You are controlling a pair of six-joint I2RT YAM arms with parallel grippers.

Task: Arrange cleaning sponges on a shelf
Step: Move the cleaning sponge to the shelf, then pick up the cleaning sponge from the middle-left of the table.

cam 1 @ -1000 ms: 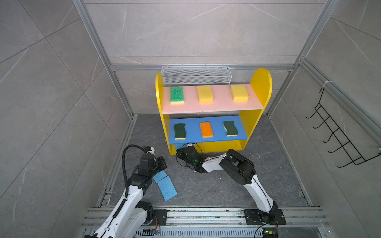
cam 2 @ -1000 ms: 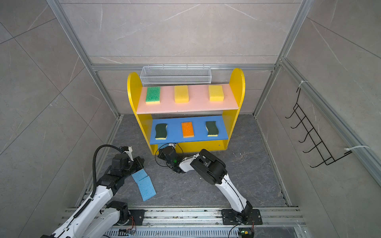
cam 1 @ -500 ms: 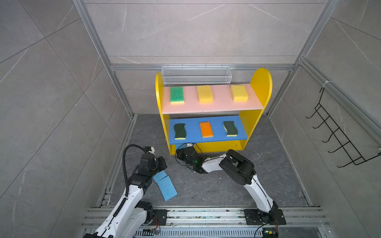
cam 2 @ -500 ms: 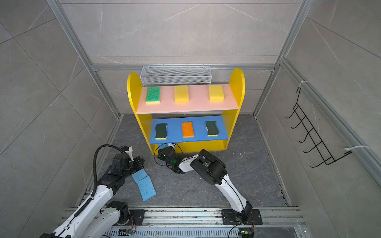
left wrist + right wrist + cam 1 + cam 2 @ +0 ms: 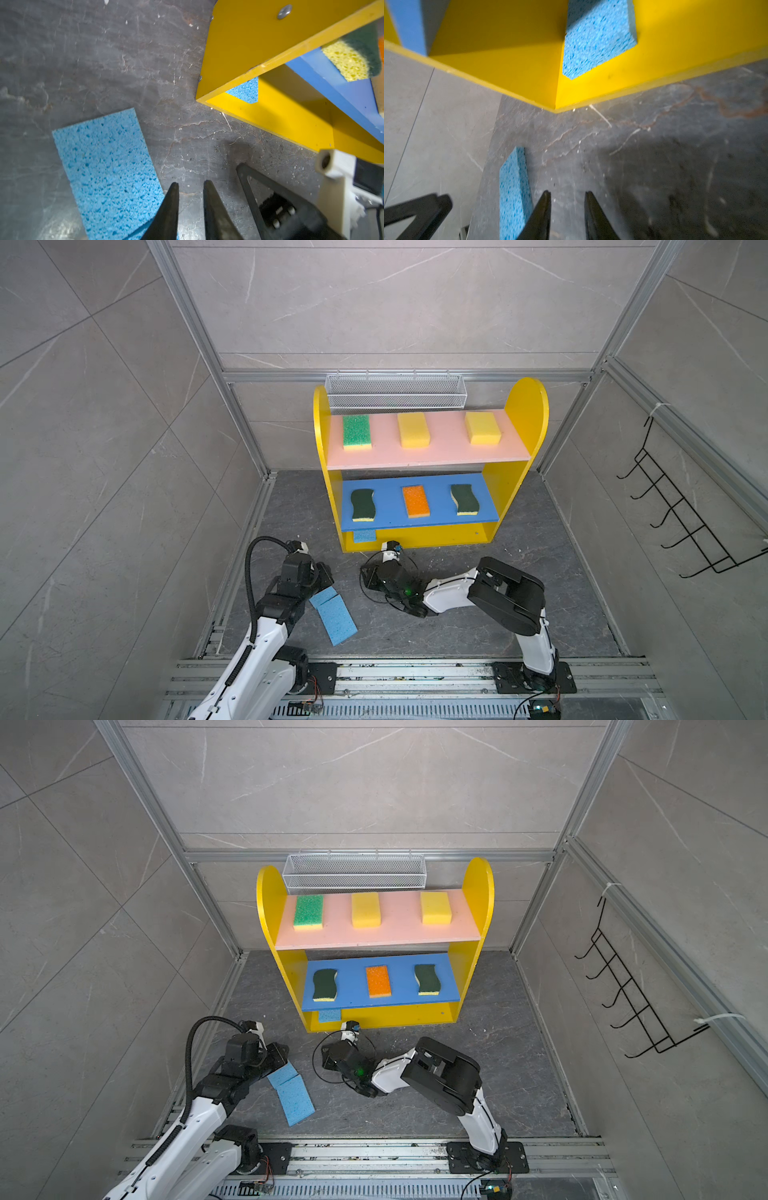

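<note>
Progress stands at seven sponges of nine by my count, so you are close to done. What remains lies toward the left of the bench (image 5: 395, 639): two light-blue sponges, the farther loose sponge (image 5: 325, 597) overlapping the nearer loose sponge (image 5: 340, 624), though I cannot tell which lies on top. Your left tool (image 5: 191, 184) hovers just beside them, jaws slightly parted with nothing between. Your right tool (image 5: 568, 193) hangs low before the shelf's left corner, jaws likewise apart and empty. On the shelf (image 5: 527, 414), reading left to right, the pink upper board (image 5: 444, 452) carries the green-topped sponge (image 5: 356, 430), the middle yellow block (image 5: 413, 429) and the right yellow block (image 5: 482, 428), well spaced. The blue lower board (image 5: 436, 506) carries the left wavy sponge (image 5: 363, 504), the orange-topped sponge (image 5: 415, 501) and the right wavy sponge (image 5: 465, 499). The yellow base (image 5: 436, 537) holds only the third light-blue sponge (image 5: 365, 535) at its left end. The rest of what shows is bare, and I judge that the two loose ones belong there. Behind the shelf, the white mesh basket (image 5: 395, 391) shows nothing inside, and the black hook rack (image 5: 681, 510) on the right wall carries nothing.
</note>
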